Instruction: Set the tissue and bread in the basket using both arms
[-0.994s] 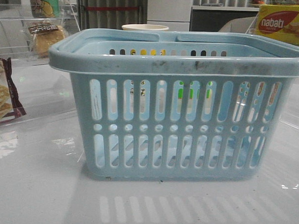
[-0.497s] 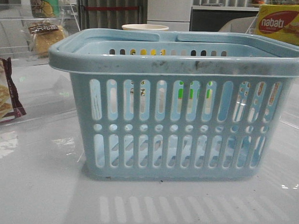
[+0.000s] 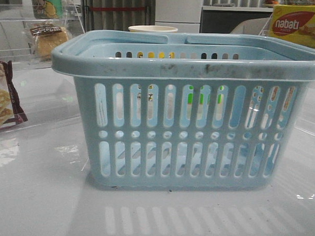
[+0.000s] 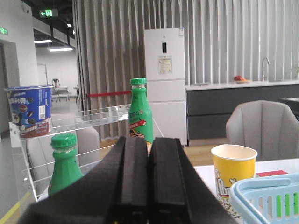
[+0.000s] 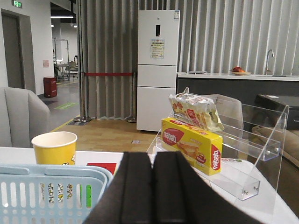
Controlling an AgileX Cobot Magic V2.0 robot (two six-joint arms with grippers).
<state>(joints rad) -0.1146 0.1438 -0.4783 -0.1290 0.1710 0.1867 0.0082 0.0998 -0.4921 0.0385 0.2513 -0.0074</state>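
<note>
A: Front view: the large light-blue slotted plastic basket (image 3: 186, 111) fills the middle of the white table (image 3: 35, 196). The golden-brown bread in its clear wrapper (image 3: 47, 37) sits on the clear acrylic shelf (image 3: 26, 20) at the far left edge. I can't spot the tissue.

B: Grippers?

A: The left gripper (image 4: 149, 179) and right gripper (image 5: 153, 186) are both pressed closed, holding nothing.

B: Handling?

A: Probably light, soft, the wrapper slippery; pinch gently across the middle. The maroon-edged cracker bag (image 3: 4, 103) lies near it, and the yellow paper cup (image 4: 232, 175) and green bottles (image 4: 139, 115) crowd the far side.
</note>
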